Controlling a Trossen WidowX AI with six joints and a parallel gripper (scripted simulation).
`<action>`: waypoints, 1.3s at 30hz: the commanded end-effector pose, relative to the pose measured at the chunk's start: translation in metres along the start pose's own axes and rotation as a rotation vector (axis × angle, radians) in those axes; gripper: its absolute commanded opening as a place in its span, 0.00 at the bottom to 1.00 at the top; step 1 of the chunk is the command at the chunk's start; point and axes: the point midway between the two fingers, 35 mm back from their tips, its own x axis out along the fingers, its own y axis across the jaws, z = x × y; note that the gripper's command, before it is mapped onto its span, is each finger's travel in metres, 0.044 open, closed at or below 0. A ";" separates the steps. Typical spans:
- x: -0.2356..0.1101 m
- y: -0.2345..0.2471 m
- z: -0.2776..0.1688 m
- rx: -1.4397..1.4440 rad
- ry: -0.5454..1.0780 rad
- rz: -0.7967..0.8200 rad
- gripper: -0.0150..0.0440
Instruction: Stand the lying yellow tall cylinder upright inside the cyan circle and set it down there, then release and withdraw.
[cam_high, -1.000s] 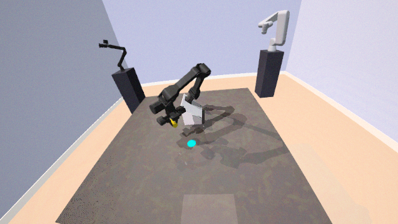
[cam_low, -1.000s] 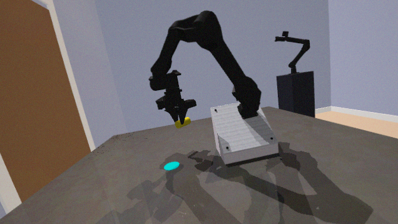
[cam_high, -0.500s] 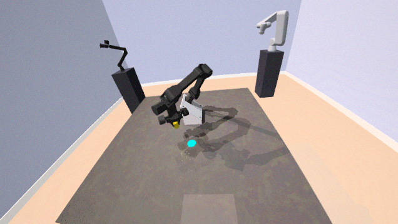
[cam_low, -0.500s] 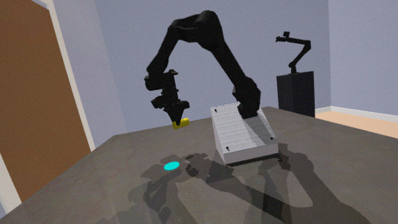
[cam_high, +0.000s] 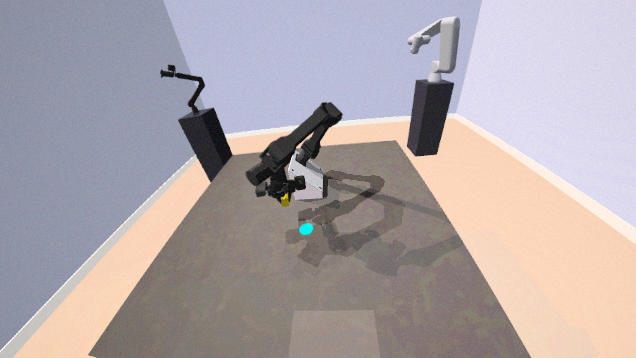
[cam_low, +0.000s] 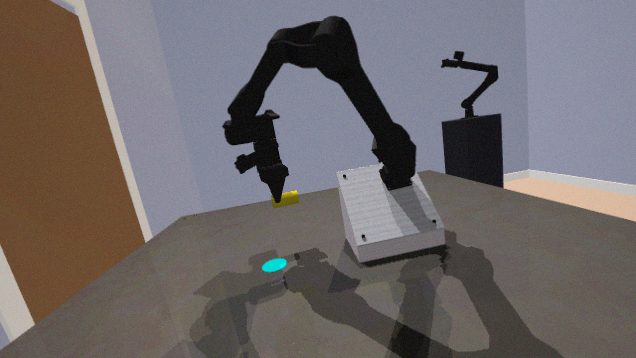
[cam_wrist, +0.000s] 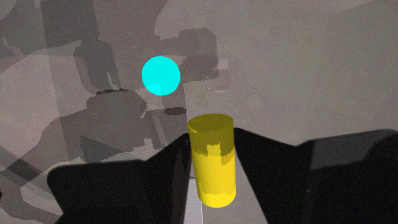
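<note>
My gripper (cam_high: 283, 196) (cam_low: 276, 198) (cam_wrist: 211, 136) is shut on the yellow tall cylinder (cam_high: 285, 200) (cam_low: 286, 199) (cam_wrist: 212, 160) and holds it in the air above the table. In the exterior view the cylinder sticks out sideways from the fingertips, roughly level. The cyan circle (cam_high: 306, 229) (cam_low: 274, 265) (cam_wrist: 160, 75) lies flat on the dark table top, below the gripper and toward the table's front. In the wrist view the circle sits up and to the left of the cylinder's far end, apart from it.
The arm's grey wedge base (cam_high: 312, 181) (cam_low: 387, 220) stands on the table behind and right of the circle. Two dark pedestals with robot arms (cam_high: 205, 142) (cam_high: 430, 117) (cam_low: 472, 150) stand off the table at the back. The table (cam_high: 200, 280) (cam_low: 525, 240) carries arm shadows.
</note>
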 end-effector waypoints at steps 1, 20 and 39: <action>-0.002 0.005 0.005 0.071 -0.004 0.003 0.43; -0.005 0.026 0.021 0.444 -0.004 0.008 0.43; -0.007 0.050 0.036 0.817 0.000 0.016 0.43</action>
